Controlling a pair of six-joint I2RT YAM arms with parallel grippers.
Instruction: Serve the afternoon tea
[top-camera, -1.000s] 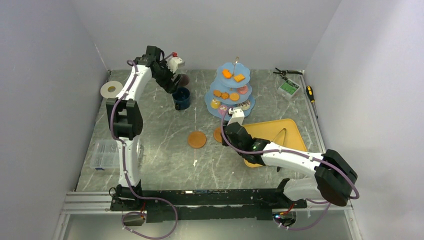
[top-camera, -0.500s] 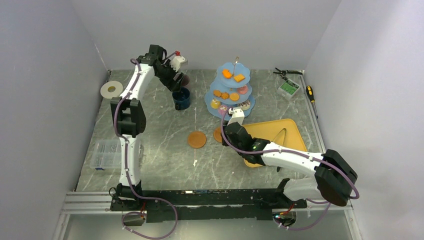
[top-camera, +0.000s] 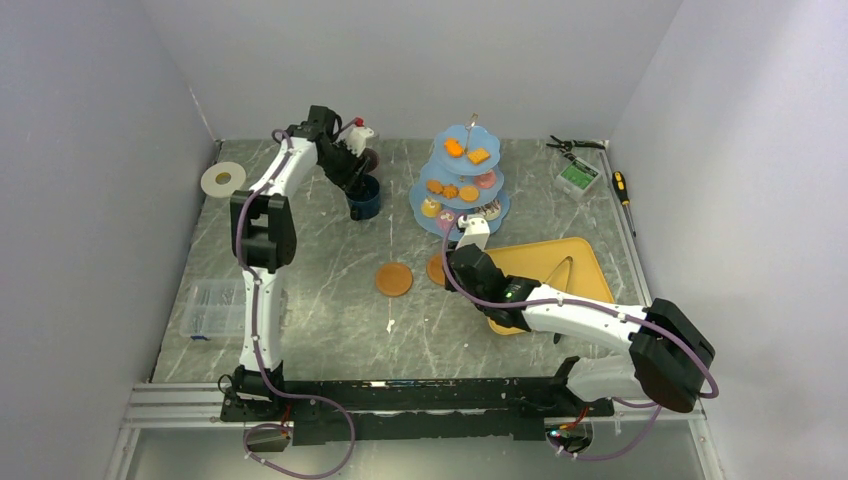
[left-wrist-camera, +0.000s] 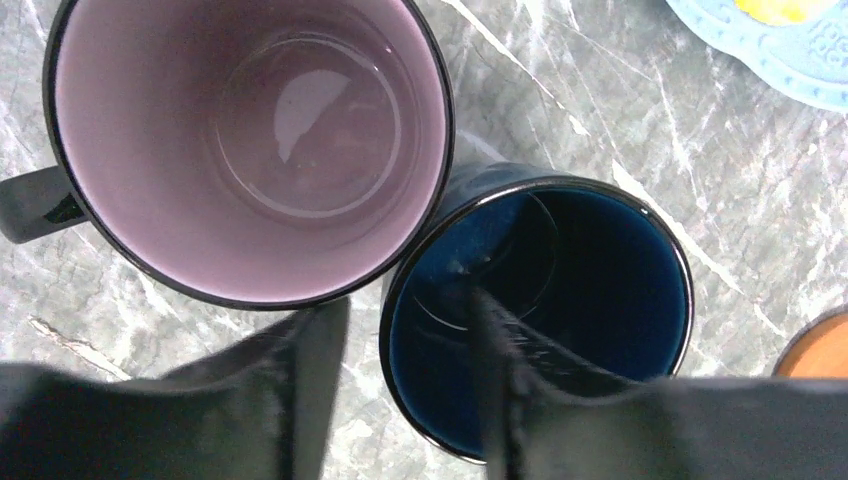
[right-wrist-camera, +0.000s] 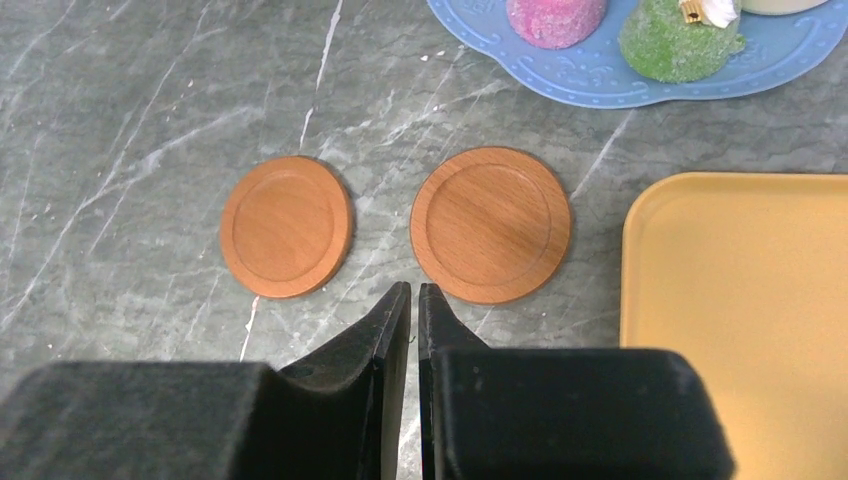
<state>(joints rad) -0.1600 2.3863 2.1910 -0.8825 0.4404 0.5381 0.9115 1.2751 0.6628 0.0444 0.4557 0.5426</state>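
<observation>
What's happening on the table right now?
The left gripper is open and straddles the wall of the blue mug, one finger inside and one outside, right beside the mauve mug. Both mugs look empty, and neither is on a coaster yet. The right gripper is shut and empty, just short of the two bare coasters. The stand is already loaded.

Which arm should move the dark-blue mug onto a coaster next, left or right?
Left. The left hand straddles the wall of the dark-blue mug, one finger inside and one outside, open. The right hand is shut and empty above the two coasters, well away from that mug.
</observation>
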